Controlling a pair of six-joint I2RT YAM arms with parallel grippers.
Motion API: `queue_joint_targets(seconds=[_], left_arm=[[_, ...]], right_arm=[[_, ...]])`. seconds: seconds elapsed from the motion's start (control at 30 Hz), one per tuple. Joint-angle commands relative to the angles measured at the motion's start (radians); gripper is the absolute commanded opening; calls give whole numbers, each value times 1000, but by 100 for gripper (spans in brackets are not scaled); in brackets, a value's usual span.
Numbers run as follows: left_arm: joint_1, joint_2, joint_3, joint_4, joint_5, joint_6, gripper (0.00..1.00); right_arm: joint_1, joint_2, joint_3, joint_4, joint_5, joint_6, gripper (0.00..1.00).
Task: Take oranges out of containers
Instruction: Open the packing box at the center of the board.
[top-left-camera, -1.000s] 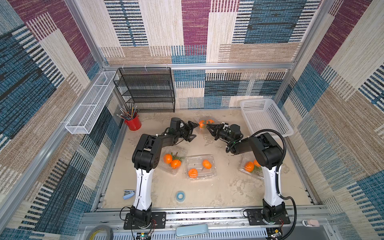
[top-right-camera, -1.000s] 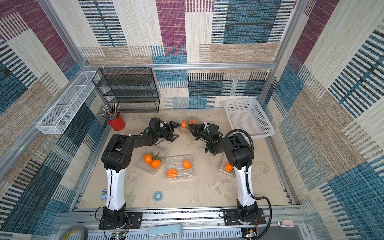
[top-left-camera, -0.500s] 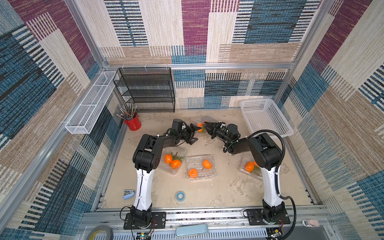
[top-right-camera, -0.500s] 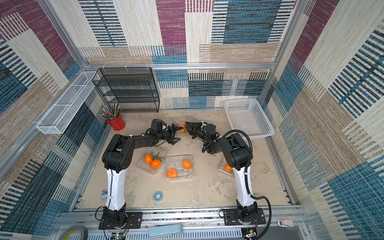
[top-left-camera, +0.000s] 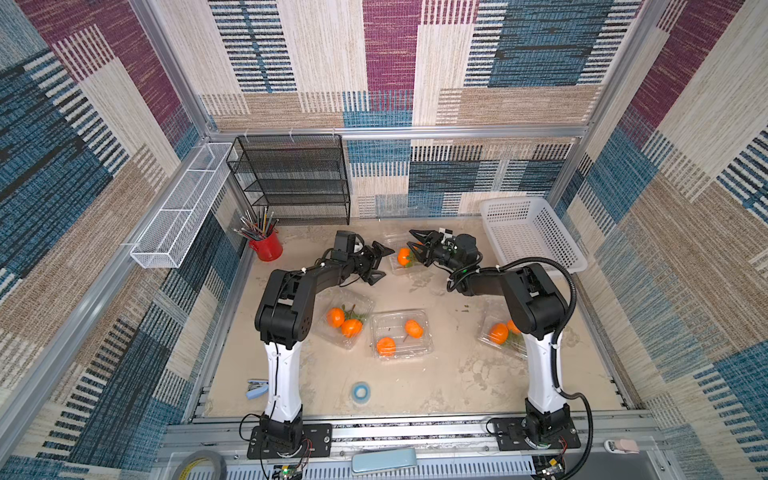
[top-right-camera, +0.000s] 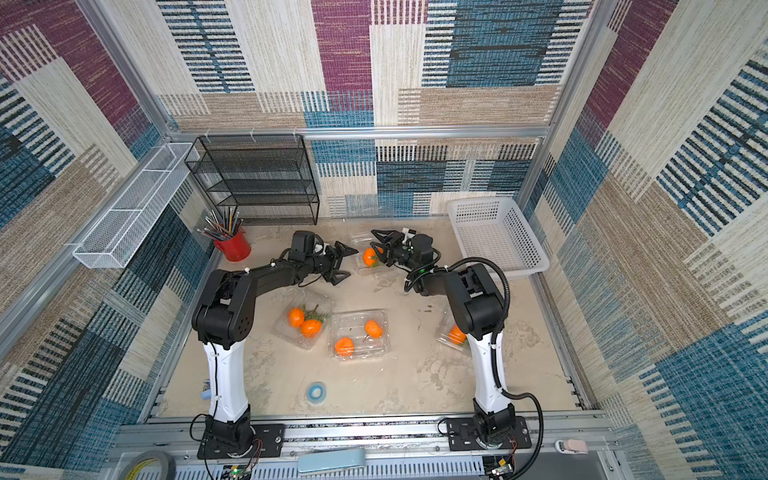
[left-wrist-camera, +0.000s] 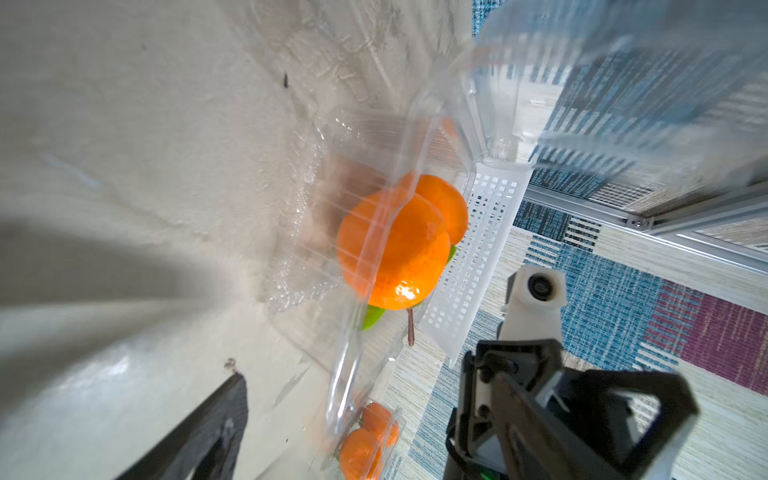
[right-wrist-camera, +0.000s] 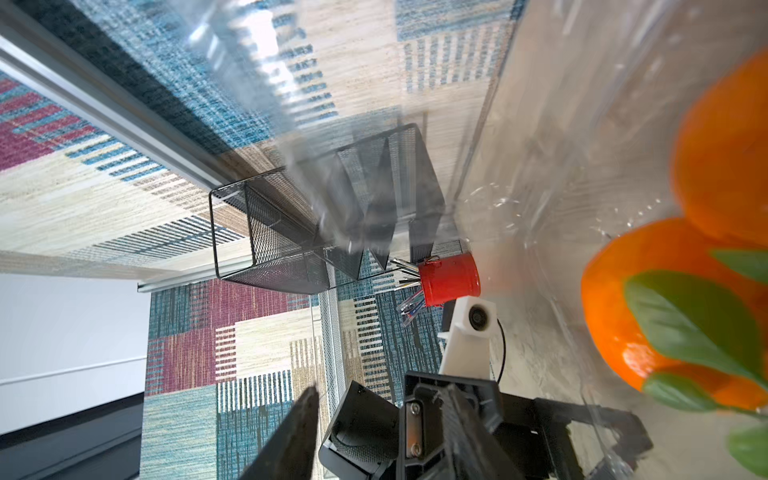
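A clear container (top-left-camera: 395, 268) lies at the far middle of the table with a leafy pair of oranges (top-left-camera: 403, 257) (left-wrist-camera: 395, 249) (right-wrist-camera: 648, 299) in it. Its lid (left-wrist-camera: 623, 83) is raised and blurred. My left gripper (top-left-camera: 386, 262) (top-right-camera: 352, 262) (left-wrist-camera: 365, 386) is open just left of it. My right gripper (top-left-camera: 415, 246) (top-right-camera: 375, 246) (right-wrist-camera: 378, 390) is open at its right side, with nothing gripped. In both top views, nearer containers (top-left-camera: 419, 316) (top-right-camera: 376, 316) hold more oranges (top-left-camera: 413, 328) (top-right-camera: 373, 327).
A white perforated basket (top-left-camera: 528, 237) stands at the back right and a black mesh shelf (top-left-camera: 295, 178) at the back. A red cup of pens (top-left-camera: 266, 248) is at the left, with a white wire trough (top-left-camera: 178, 208) on the left wall. A blue tape roll (top-left-camera: 360, 390) lies near the front.
My right gripper's jaws have spread from nearly shut to open. The left jaws have widened a little. Both arms stayed near the far container, whose lid now shows blurred.
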Motion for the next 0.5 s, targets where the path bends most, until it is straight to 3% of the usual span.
queue_joint_targets(seconds=[0.0,0.1,0.23,0.33,0.47], left_arm=[[14,-12,32,-123,24,114,94],[27,-18,71,-200,30,179,96],[27,-12,195,-395,12,340,98],[25,8,304,-544,-18,451,99],[19,41,393,-633,-45,506,99]], right_arm=[[-6,-22,41,-90,-79,-150,66],[-19,-65,79,-223,-104,-318,79],[-42,-108,241,-623,-92,-718,99],[-40,-74,428,-958,-8,-1013,98],[-41,21,585,-1199,54,-1205,99]])
